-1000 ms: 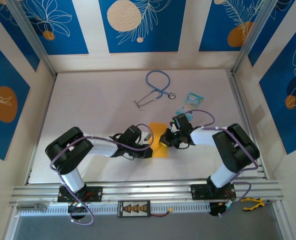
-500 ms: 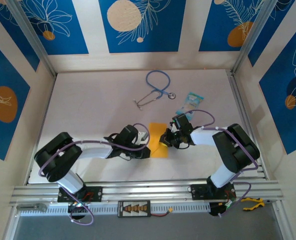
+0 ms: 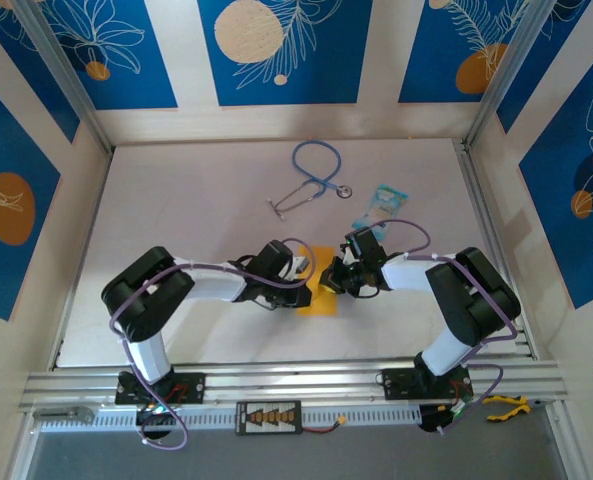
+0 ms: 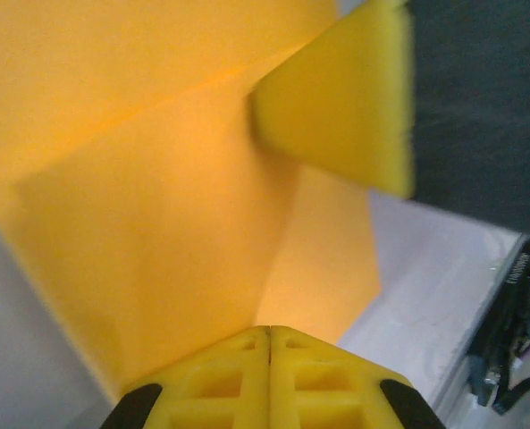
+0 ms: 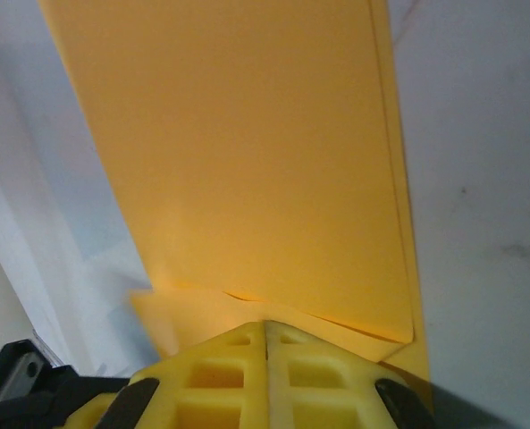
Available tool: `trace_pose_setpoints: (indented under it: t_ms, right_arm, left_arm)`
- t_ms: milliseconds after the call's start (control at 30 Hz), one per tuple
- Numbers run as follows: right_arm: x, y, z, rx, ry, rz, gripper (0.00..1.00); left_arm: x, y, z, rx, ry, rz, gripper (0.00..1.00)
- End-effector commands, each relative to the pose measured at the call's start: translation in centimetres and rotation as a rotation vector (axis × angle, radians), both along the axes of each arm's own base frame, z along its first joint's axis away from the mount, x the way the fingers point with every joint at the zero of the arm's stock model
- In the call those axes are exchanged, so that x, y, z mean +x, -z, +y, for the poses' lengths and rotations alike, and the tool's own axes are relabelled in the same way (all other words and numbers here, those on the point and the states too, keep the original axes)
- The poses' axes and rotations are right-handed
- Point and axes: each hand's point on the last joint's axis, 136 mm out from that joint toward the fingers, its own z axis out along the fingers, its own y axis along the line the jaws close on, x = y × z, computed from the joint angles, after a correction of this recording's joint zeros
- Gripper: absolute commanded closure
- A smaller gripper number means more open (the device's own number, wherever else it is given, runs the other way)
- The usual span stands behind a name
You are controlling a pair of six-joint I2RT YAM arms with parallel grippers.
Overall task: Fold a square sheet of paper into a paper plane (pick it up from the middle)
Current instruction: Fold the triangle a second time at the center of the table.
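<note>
Arms lie low over the table (image 3: 176, 220), forearms reaching inward from both sides, so the left gripper (image 3: 304, 278) and right gripper (image 3: 331, 280) meet almost nose to nose near the front middle. Between and under them I see the square sheet of paper (image 3: 322, 298), orange-yellow and already creased, lying on the table. On my left wrist feed the yellow fingers are pressed together at the sheet's edge. A diagonal fold runs ahead of them, and one of the right gripper's fingers (image 4: 345, 98) sits over the paper beyond. The right wrist feed shows its own fingers likewise pressed together at a doubled edge. I cannot tell whether either pair nips the paper. Since a second ago the left arm's elbow has swung out left and come back, and its gripper has closed in on the right one, covering more of the sheet. The right arm has not shifted. Farther back lie a blue stethoscope (image 3: 311, 172) and a light-blue packet (image 3: 384, 203), its print too small for me to read.
</note>
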Motion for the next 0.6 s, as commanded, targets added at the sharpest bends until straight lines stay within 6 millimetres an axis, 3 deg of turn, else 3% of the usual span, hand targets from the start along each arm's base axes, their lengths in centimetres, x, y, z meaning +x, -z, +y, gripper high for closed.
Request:
trace_pose_setpoints:
  t_ms: [0,133,433,567]
  right_arm:
    - [-1.9,2.5,-2.6,-0.128,0.026,0.093,1.0]
    - [-1.4,1.5,-2.1,-0.103,0.003,0.061,1.0]
    - [-0.1,-4.8,0.1,0.03,-0.082,-0.136,0.99]
    - [-1.4,-4.7,1.5,0.077,-0.122,-0.115,1.0]
  left_arm:
    - [-1.0,2.3,2.4,0.084,-0.013,0.025,0.99]
    - [-2.1,3.4,3.2,0.088,-0.018,0.055,1.0]
    - [-2.1,3.6,3.4,0.093,-0.031,0.055,1.0]
    - [-1.9,3.6,3.2,0.091,-0.033,0.05,1.0]
